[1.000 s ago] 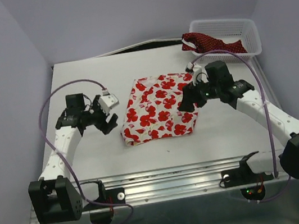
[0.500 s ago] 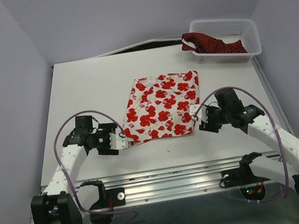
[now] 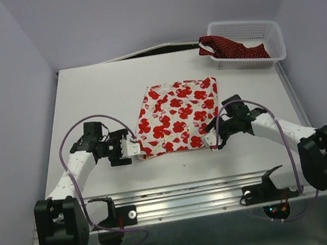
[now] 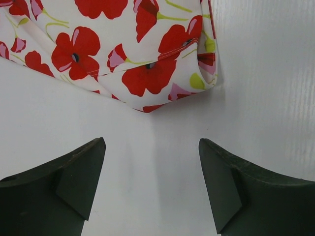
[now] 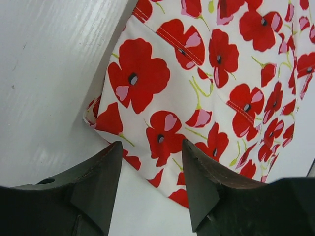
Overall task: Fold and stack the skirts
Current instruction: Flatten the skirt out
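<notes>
No legible text, labels, numbers — none in any view.

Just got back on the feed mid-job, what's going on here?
Both arms are low at the near edge of the flowered skirt, which lies spread out in the middle. The left gripper is open just short of its near left corner, not touching. The right gripper has its jaws apart over the near right corner, not yet pinching it. The dark red skirt sits in the basket at far right.

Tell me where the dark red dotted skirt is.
In the top view the dark red skirt lies in the white basket at the far right corner of the table, one end draped over its left rim, beyond the floral skirt.
</notes>
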